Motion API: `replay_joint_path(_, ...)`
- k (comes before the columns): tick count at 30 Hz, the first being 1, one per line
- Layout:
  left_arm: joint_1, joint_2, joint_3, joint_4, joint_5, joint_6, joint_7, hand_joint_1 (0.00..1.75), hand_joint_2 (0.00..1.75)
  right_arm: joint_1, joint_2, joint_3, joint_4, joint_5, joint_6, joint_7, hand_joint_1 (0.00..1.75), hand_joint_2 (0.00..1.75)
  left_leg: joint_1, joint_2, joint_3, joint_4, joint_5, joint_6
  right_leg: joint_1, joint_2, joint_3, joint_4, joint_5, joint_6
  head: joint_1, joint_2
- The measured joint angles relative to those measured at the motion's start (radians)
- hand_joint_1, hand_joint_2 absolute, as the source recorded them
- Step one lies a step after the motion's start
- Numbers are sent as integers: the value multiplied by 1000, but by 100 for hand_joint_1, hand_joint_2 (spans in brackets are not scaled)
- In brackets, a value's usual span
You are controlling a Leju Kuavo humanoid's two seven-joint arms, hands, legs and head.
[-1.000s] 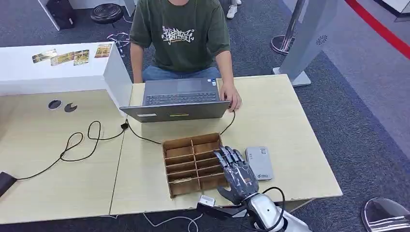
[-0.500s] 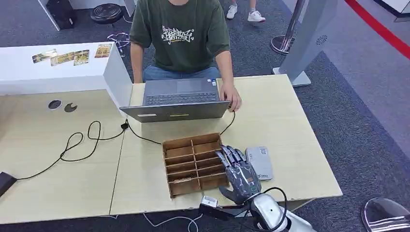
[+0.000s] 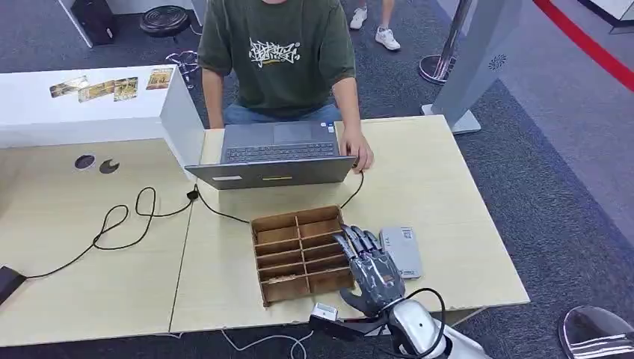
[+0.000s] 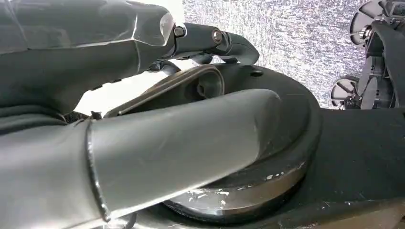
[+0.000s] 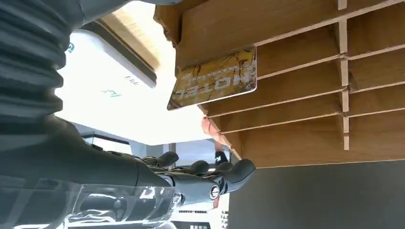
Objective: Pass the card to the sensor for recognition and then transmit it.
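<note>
The robot's right hand point(image 3: 371, 273) is hovering over the right edge of a brown wooden tray divided into slots point(image 3: 299, 250), which is sitting near the front of a pale wooden table point(image 3: 441, 187). Its dark fingers point(image 3: 357, 241) are lying straight and slightly apart, pointing away from the robot, and nothing is lying in the hand. In the right wrist view, the fingers point(image 5: 200, 174) are likewise stretching out with no object between them.

A yellow hotel card with a printed picture point(image 5: 215, 78) is standing tilted in one slot of the tray point(image 5: 296, 62), half of it sticking out over the slot's edge; the hand point(image 5: 95, 157) is near it but is not touching it. From the head view the card cannot be made out.

Just beside the hand, to its right, a flat grey rectangular card sensor point(image 3: 401, 250) is lying on the table. A black cable point(image 3: 127, 221) is snaking across the tabletop toward a grey laptop point(image 3: 273, 153). A person in a dark green printed T-shirt point(image 3: 277, 52) is sitting behind it, resting a hand point(image 3: 360, 155) at the laptop's corner.

The left hand point(image 4: 124, 81) is looming close to its wrist camera; whether it is spread or curled cannot be told.
</note>
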Motion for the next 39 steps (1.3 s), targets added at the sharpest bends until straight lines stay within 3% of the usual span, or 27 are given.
replay_joint_path(32, 0, 0, 0, 0, 5, -1, 0, 0, 0, 11, -22, -2, -15, -1, 6, 3, 0, 175, 0, 0, 0, 0, 0, 0, 0, 0, 0, 0, 0, 0, 0, 0)
replay_joint_path(33, 0, 0, 0, 0, 5, -2, 0, 0, 0, 11, -22, -2, -14, -2, 7, 3, 19, 175, 0, 0, 0, 0, 0, 0, 0, 0, 0, 0, 0, 0, 0, 0)
replay_joint_path(34, 0, 0, 0, 0, 5, -2, 0, 0, 0, 11, -22, -2, -14, -4, 9, 2, 136, 175, 0, 0, 0, 0, 0, 0, 0, 0, 0, 0, 0, 0, 0, 0)
replay_joint_path(35, 0, 0, 0, 0, 5, -2, 0, 0, 0, 11, -22, -2, -14, -10, 14, 1, 171, 175, 0, 0, 0, 0, 0, 0, 0, 0, 0, 0, 0, 0, 0, 0)
replay_joint_path(39, 0, 0, 0, 0, 6, -2, 0, 0, 0, 10, -22, -2, -14, -22, 20, -2, 173, 175, 0, 0, 0, 0, 0, 0, 0, 0, 0, 0, 0, 0, 0, 0)
